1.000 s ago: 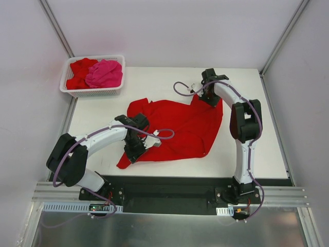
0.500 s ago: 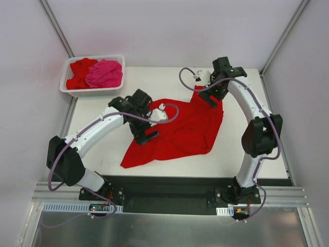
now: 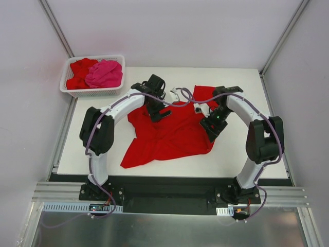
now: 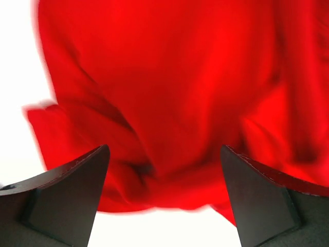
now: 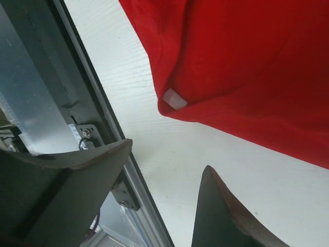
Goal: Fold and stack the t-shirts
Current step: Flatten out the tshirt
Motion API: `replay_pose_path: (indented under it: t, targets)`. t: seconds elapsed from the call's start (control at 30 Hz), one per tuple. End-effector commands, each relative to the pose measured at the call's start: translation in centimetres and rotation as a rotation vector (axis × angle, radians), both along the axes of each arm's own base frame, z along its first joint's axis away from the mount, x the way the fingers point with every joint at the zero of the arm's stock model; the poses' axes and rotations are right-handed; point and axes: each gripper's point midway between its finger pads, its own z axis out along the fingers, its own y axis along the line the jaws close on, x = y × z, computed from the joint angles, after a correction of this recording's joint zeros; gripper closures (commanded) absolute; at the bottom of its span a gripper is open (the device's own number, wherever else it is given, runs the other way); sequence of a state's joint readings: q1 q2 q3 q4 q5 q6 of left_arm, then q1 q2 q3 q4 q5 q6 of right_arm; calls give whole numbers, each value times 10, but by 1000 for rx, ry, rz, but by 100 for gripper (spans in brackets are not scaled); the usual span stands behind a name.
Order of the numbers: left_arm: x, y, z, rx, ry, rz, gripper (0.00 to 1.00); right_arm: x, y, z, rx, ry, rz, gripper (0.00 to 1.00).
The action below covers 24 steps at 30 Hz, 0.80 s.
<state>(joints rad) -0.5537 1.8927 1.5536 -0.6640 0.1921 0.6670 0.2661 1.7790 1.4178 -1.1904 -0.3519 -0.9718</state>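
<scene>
In the middle of the top view, a red t-shirt (image 3: 175, 136) lies rumpled and partly spread on the white worktop (image 3: 241, 149). The left fingers (image 3: 158, 113) hang over its upper left part, wide apart and empty. The right fingers (image 3: 212, 128), above its right edge, also stand apart, gripping nothing. At upper left, a white basket (image 3: 93, 92) holds a second red t-shirt (image 3: 79, 72) and a pink t-shirt (image 3: 104, 73).

Blurred, edge-cropped red t-shirt (image 4: 169, 92)
</scene>
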Motion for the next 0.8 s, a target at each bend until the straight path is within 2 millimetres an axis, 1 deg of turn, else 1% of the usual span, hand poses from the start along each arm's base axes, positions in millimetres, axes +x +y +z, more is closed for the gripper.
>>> replay_pose_path:
  t: [0.0, 0.03, 0.07, 0.1, 0.13, 0.17, 0.2, 0.23, 0.27, 0.3, 0.33, 0.4, 0.47, 0.5, 0.53, 0.57, 0.6, 0.63, 0.67, 0.7, 0.73, 0.77]
  targets:
    - [66, -23, 25, -47, -176, -40, 12, -3, 4, 8, 38, -65, -54, 38]
    - [74, -24, 29, -37, -200, -37, 12, -5, 3, 5, 38, -69, -58, 38]
    - [84, -27, 39, -39, -239, -52, 14, -5, 3, 4, 37, -78, -67, 38]
    - [87, -27, 36, -26, -245, -63, 14, -6, 2, 5, 34, -100, -79, 38]
    - [91, -26, 38, -13, -263, -67, 14, -1, 3, 4, 42, -135, -87, 38]
    - [95, -26, 40, -6, -280, -74, 15, -7, 1, -4, 35, -127, -91, 38]
    - [97, -25, 36, 9, -281, -72, 16, -5, -2, -8, 13, -152, -100, 37]
    - [100, -23, 36, 22, -294, -70, 16, 4, 0, -8, 17, -208, -120, 37]
    - [102, -21, 33, 42, -303, -83, 16, -4, 0, -16, 11, -201, -112, 37]
    - [104, -19, 29, 57, -308, -87, 17, -3, -1, -20, 3, -219, -116, 37]
    - [105, -16, 27, 68, -316, -94, 17, 3, 0, -21, 9, -262, -130, 37]
    - [107, -12, 16, 87, -320, -108, 18, -2, 2, -30, -7, -259, -126, 37]
    - [108, -8, 7, 93, -316, -137, 18, -1, 8, -34, -7, -272, -112, 38]
    - [108, -7, 0, 101, -310, -152, 18, -2, 4, -40, -38, -277, -107, 38]
    - [112, -1, -5, 106, -308, -148, 18, 2, 7, -41, -46, -300, -102, 38]
    - [117, 1, -6, 107, -318, -160, 19, 2, 6, -43, -59, -296, -114, 38]
    - [120, 5, -14, 115, -307, -165, 19, 4, 8, -41, -62, -304, -119, 38]
    - [128, 6, -12, 121, -324, -166, 19, 5, 10, -41, -65, -301, -122, 38]
    - [137, 15, -14, 137, -334, -166, 20, 5, 10, -42, -72, -293, -130, 38]
    - [144, 20, -23, 153, -326, -161, 20, 6, 12, -43, -75, -294, -126, 38]
    - [155, 20, -16, 149, -352, -153, 20, 9, 15, -42, -75, -308, -121, 38]
    - [163, 28, -16, 154, -358, -140, 20, 11, 16, -42, -83, -312, -123, 38]
